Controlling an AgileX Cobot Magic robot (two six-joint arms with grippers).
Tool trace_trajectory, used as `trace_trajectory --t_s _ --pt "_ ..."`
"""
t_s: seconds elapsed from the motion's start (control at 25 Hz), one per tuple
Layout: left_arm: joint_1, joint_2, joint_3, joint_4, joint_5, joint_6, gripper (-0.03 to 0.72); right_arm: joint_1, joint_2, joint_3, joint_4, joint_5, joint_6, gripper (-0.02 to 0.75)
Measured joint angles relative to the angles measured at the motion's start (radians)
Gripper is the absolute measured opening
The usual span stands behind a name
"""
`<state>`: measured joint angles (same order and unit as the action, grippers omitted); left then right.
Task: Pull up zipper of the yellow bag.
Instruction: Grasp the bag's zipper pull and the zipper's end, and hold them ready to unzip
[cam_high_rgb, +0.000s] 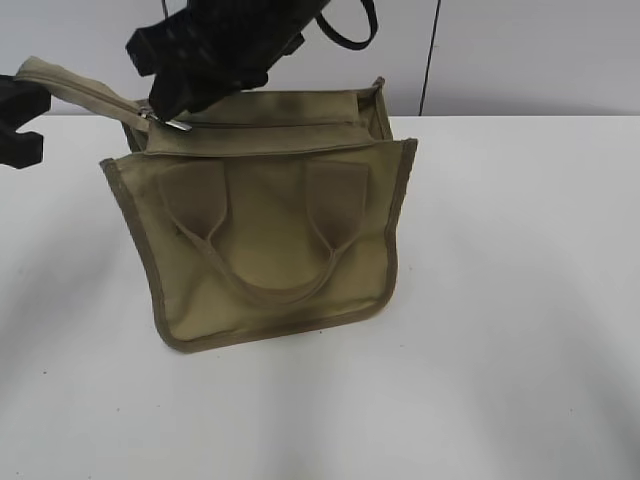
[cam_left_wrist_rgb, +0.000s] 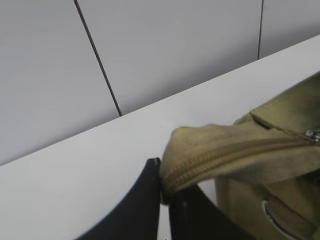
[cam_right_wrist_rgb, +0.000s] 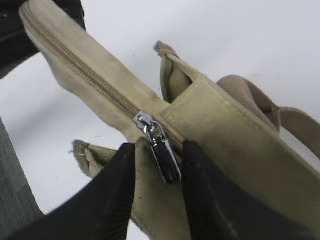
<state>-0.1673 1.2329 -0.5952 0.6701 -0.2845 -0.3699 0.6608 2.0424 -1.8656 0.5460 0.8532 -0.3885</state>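
Yellow bag (cam_high_rgb: 270, 250) upright at frame centre on white table (cam_high_rgb: 520, 300): soft, limp khaki canvas, darker bound edges, likely light and prone to buckle unless tensioned. Zipper (cam_right_wrist_rgb: 159, 145), small shiny metal slider with slick flat tab, at upper left of bag top; best taken by tab. Left gripper (cam_left_wrist_rgb: 164, 200) clenched on zipper tape end (cam_left_wrist_rgb: 200, 150); right gripper (cam_right_wrist_rgb: 159, 165) straddling tab, closure cannot tell.

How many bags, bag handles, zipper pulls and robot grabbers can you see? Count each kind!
Bags: 1, the yellow bag.
Bag handles: 2, one in front, one behind.
Zipper pulls: 1, the silver zipper.
End effectors: 2, the left end effector and the right end effector.
Total: 6.
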Motion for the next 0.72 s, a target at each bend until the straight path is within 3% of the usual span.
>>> trace_trajectory --t_s 0.36,0.72 --pt "0.000 0.000 0.000 -0.002 -0.037 0.000 0.006 0.007 0.034 0.000 -0.001 -0.050 -0.060 0.240" --pt "0.000 0.000 0.000 -0.005 -0.069 0.000 0.006 0.012 0.046 0.000 -0.007 -0.046 -0.066 0.112"
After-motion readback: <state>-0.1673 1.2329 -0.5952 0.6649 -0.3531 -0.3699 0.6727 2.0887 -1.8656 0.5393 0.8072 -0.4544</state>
